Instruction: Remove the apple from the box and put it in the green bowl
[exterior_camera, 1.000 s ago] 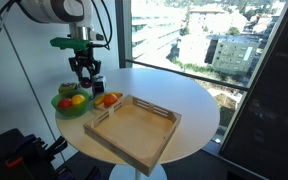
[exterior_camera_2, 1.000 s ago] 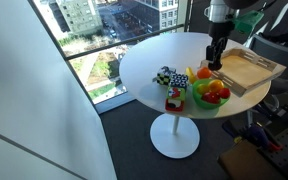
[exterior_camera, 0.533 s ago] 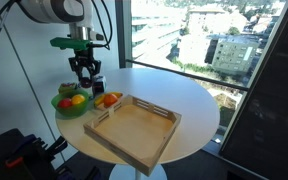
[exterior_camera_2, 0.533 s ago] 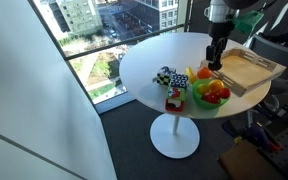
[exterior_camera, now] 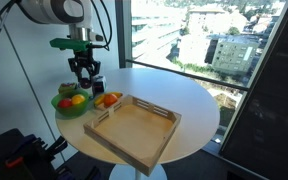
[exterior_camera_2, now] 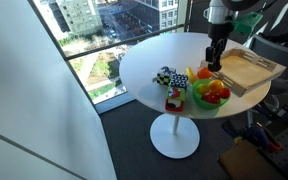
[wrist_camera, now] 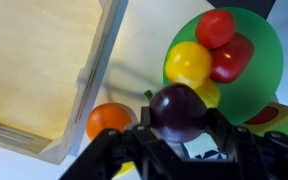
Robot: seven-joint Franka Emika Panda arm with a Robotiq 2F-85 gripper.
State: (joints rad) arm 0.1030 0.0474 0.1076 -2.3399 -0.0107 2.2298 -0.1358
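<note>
- The gripper (wrist_camera: 181, 130) is clamped partway shut on the apple (wrist_camera: 179, 105), held clear of the box (wrist_camera: 92, 62) and above the table (wrist_camera: 144, 40) by the rim of the green bowl (wrist_camera: 268, 58), which sits near the table's edge.
- The bowl is already crowded with fruit (wrist_camera: 189, 62). Dropped onto that heap, the apple may roll out — and off the edge.
- Released early, it lands beside the orange (wrist_camera: 109, 120).

In the wrist view the box (wrist_camera: 44, 60) fills the upper left of the frame. The bowl (wrist_camera: 269, 70), with fruit (wrist_camera: 189, 62) in it, fills the upper right. Both stand on the table (wrist_camera: 139, 50). An orange (wrist_camera: 110, 120) lies just beside the box's wall, lower centre. The apple (wrist_camera: 179, 108) sits clasped in the gripper (wrist_camera: 179, 125) at bottom centre.
</note>
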